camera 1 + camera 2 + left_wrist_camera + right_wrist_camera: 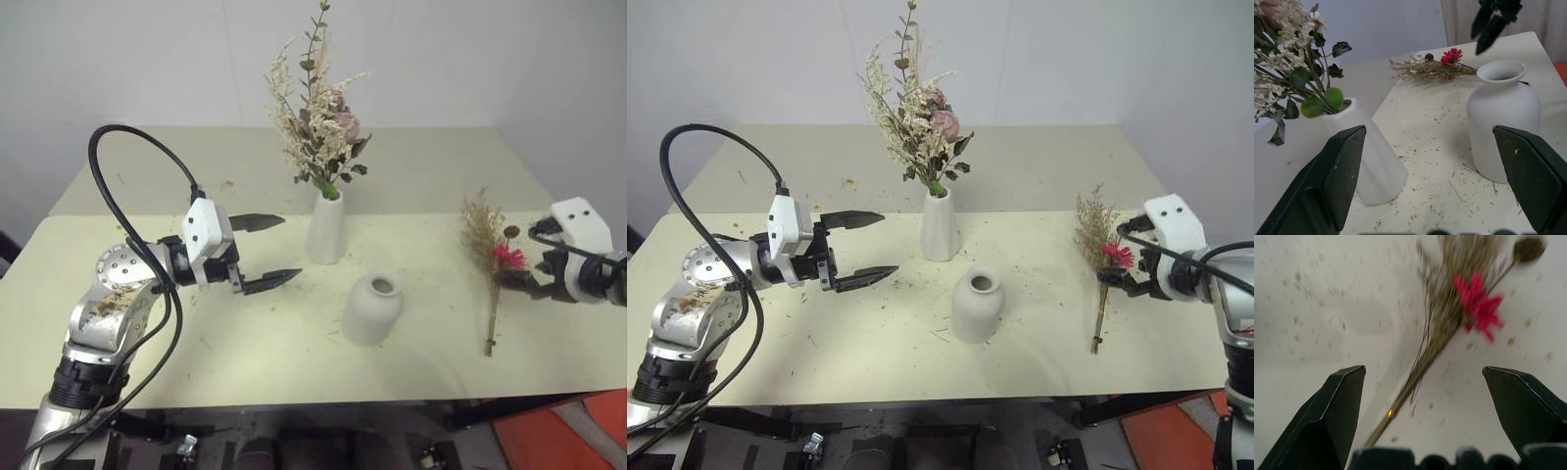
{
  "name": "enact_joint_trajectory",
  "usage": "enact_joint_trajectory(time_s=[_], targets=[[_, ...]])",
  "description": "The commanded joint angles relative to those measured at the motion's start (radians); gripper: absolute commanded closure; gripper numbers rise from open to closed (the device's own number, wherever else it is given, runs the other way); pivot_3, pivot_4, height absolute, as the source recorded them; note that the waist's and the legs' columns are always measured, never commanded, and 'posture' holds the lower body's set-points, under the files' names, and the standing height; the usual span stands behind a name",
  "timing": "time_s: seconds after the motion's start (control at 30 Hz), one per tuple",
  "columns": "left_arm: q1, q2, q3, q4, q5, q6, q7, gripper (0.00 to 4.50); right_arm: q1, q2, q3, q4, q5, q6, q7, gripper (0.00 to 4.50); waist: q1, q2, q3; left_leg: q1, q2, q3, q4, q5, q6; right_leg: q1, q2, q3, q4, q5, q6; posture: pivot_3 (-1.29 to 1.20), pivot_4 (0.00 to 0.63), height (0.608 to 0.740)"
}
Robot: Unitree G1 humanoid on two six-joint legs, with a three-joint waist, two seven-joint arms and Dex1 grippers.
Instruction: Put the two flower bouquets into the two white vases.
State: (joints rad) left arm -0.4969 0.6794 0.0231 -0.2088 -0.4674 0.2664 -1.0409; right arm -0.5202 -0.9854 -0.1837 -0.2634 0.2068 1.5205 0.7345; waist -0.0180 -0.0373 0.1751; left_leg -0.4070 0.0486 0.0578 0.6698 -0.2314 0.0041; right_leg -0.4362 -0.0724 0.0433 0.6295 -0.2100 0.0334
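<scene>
Right hand (1122, 279) gapes open over the grass bouquet (1098, 257) lying at right on the table (1038, 176); left hand (862, 250) open, empty. Thin stems could slip, or shed beside the squat vase (977, 305)

On the table (196, 362), the cream bouquet (318, 117) stood in the tall vase (326, 227); the squat vase (372, 307) sat just in front — slightly right. The grass bouquet (490, 264) lay flat further right.

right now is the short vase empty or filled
Empty: the short vase shows an open, bare mouth, and the grass bouquet lies flat on the table.
</scene>
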Motion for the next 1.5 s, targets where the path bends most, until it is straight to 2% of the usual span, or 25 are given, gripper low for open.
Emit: enact_joint_trajectory(time_s=[0.03, 0.33, 0.37, 0.43, 0.5, 0.8, 0.93, 1.07, 1.1, 1.17, 1.23, 1.4, 1.5], targets=[[-0.033, -0.007, -0.024, -0.001, 0.019, -0.021, -0.016, 0.00, -0.002, 0.035, -0.013, 0.045, 0.007, -0.005, -0.059, 0.01, 0.000, -0.001, 0.000, 0.000, 0.000, 0.000, 0.000, 0.000, 0.000, 0.000, 0.000, 0.000, 0.000, 0.000, 0.000, 0.00, 0.150, 0.740], [-0.018, -0.003, -0.019, -0.030, 0.027, -0.011, -0.008, 0.00, -0.042, 0.121, 0.044, 0.238, 0.009, -0.115, -0.138, 0.01, 0.000, -0.001, 0.000, 0.000, 0.000, 0.000, 0.000, 0.000, 0.000, 0.000, 0.000, 0.000, 0.000, 0.000, 0.000, 0.00, 0.150, 0.740], [-0.012, -0.002, -0.017, -0.034, 0.029, -0.010, -0.005, 0.00, -0.048, 0.125, 0.052, 0.262, 0.006, -0.131, -0.145, 0.18, 0.001, 0.000, 0.000, 0.000, 0.000, 0.000, 0.000, 0.000, 0.000, 0.000, 0.000, 0.000, 0.000, 0.000, 0.000, 0.00, 0.150, 0.740], [0.001, 0.004, -0.013, -0.046, 0.028, -0.005, -0.002, 0.00, -0.063, 0.133, 0.069, 0.313, -0.002, -0.157, -0.160, 0.58, 0.000, -0.001, 0.000, 0.000, 0.000, -0.001, 0.000, 0.000, 0.000, 0.000, 0.000, 0.000, 0.000, 0.000, 0.000, 0.00, 0.150, 0.740], [0.009, 0.008, -0.009, -0.058, 0.024, -0.001, 0.001, 0.00, -0.077, 0.134, 0.078, 0.350, 0.002, -0.168, -0.165, 1.20, 0.000, -0.001, 0.000, 0.000, 0.000, 0.000, 0.000, 0.000, 0.000, 0.000, 0.000, 0.000, 0.000, 0.000, 0.000, 0.00, 0.150, 0.740], [0.028, 0.011, 0.001, -0.070, 0.029, -0.001, 0.029, 0.00, -0.128, 0.131, 0.104, 0.414, 0.019, -0.164, -0.161, 4.41, 0.001, 0.000, 0.000, 0.000, 0.000, -0.001, 0.000, 0.000, 0.000, 0.000, 0.000, 0.000, 0.000, 0.000, 0.000, 0.00, 0.150, 0.740], [0.023, 0.010, -0.001, -0.064, 0.031, -0.004, 0.030, 0.00, -0.135, 0.146, 0.088, 0.407, 0.005, -0.175, -0.201, 4.47, 0.002, 0.000, 0.000, -0.001, 0.000, -0.001, 0.000, 0.000, 0.000, 0.000, 0.000, 0.000, 0.000, 0.000, 0.001, 0.00, 0.150, 0.740], [0.008, 0.010, -0.007, -0.046, 0.038, -0.013, 0.026, 0.00, -0.146, 0.196, -0.011, 0.378, -0.066, -0.312, -0.376, 4.47, 0.002, 0.000, 0.000, 0.000, 0.000, -0.001, 0.001, 0.000, 0.000, 0.000, 0.000, 0.000, 0.000, 0.000, 0.001, 0.00, 0.150, 0.740], [0.005, 0.010, -0.007, -0.044, 0.038, -0.014, 0.024, 0.00, -0.146, 0.212, -0.043, 0.366, -0.083, -0.377, -0.427, 4.47, 0.002, 0.000, 0.000, 0.000, 0.000, 0.000, 0.001, 0.000, 0.000, 0.000, 0.000, 0.000, 0.000, 0.000, 0.001, 0.00, 0.150, 0.740], [-0.002, 0.012, -0.004, -0.036, 0.036, -0.015, 0.019, 0.00, -0.139, 0.268, -0.153, 0.306, -0.096, -0.646, -0.540, 4.47, 0.002, 0.000, 0.000, -0.001, 0.000, -0.001, 0.000, 0.000, 0.000, 0.000, 0.000, 0.000, 0.000, 0.000, 0.001, 0.00, 0.150, 0.740], [-0.010, 0.013, 0.004, -0.027, 0.027, -0.017, 0.012, 0.00, -0.127, 0.291, -0.214, 0.246, -0.097, -0.831, -0.574, 4.47, 0.001, 0.000, 0.000, -0.002, 0.000, 0.000, 0.000, 0.000, 0.000, -0.001, 0.000, 0.000, 0.000, 0.001, 0.001, 0.00, 0.150, 0.740], [-0.027, 0.011, 0.021, 0.002, 0.013, -0.019, -0.005, 0.00, -0.111, 0.413, -0.459, 0.016, 0.349, -0.922, -0.308, 4.47, 0.004, 0.000, 0.000, -0.002, 0.001, -0.002, 0.000, 0.000, 0.000, 0.000, 0.001, -0.001, -0.001, 0.001, 0.001, 0.00, 0.150, 0.740], [-0.034, 0.009, 0.041, 0.015, -0.008, -0.017, -0.021, 0.00, -0.071, 0.471, -0.466, -0.101, 0.516, -0.979, -0.200, 4.47, 0.003, 0.000, 0.000, -0.001, 0.001, -0.002, 0.000, 0.000, 0.000, 0.001, 0.001, -0.001, 0.000, 0.001, 0.001, 0.00, 0.150, 0.740]])
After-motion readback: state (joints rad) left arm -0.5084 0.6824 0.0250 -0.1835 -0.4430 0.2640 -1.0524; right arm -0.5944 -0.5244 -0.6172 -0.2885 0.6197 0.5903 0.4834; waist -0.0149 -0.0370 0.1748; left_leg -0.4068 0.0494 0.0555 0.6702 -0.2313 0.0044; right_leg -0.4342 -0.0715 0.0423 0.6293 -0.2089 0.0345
